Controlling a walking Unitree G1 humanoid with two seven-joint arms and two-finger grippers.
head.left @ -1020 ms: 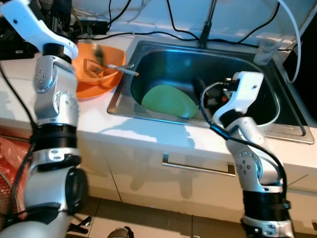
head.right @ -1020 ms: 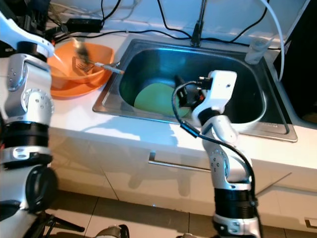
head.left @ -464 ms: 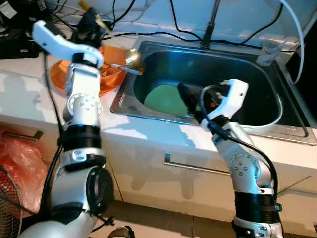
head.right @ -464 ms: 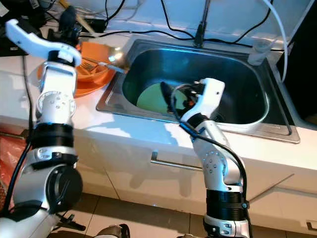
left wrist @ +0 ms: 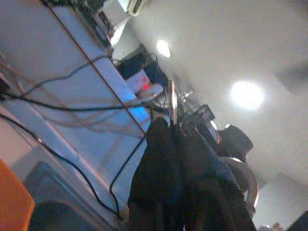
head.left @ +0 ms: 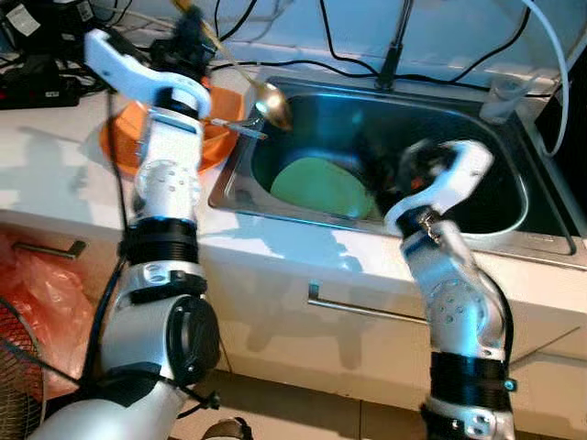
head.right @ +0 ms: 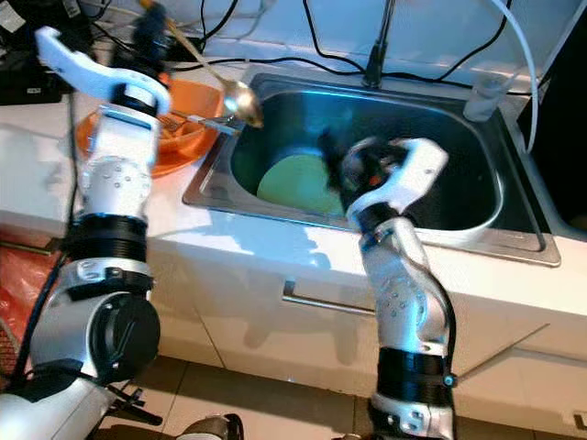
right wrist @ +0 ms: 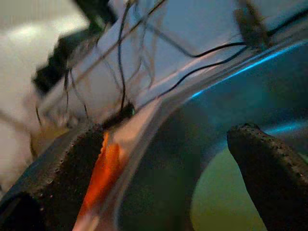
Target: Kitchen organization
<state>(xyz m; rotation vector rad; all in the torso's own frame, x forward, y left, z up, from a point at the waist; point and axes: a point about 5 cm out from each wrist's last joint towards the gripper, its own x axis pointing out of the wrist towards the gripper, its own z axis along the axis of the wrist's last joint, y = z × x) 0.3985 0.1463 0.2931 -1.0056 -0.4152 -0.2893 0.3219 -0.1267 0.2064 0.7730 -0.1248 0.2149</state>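
My left gripper [head.left: 190,44] is raised above the orange bowl [head.left: 117,145] and is shut on the thin handle of a golden spoon [head.left: 273,105]. The spoon's bowl hangs over the sink's left rim. In the left wrist view the black fingers [left wrist: 163,159] pinch the metal handle [left wrist: 172,101]. A green plate [head.left: 316,188] lies in the steel sink [head.left: 541,240]. My right gripper [head.right: 347,167], blurred, is above the sink just right of the plate. Its fingers [right wrist: 53,178] stand wide apart, with nothing between them.
A fork [head.left: 231,125] sticks out of the orange bowl toward the sink. The faucet [head.left: 393,41] rises behind the sink, and a clear cup [head.left: 503,92] stands at its back right corner. Black cables [head.left: 312,64] run along the back of the counter. A red bag [head.left: 37,293] hangs at lower left.
My left gripper has lifted the spoon out of the orange bowl and carried it right to the sink's edge. The right gripper swung left over the plate, then back right.
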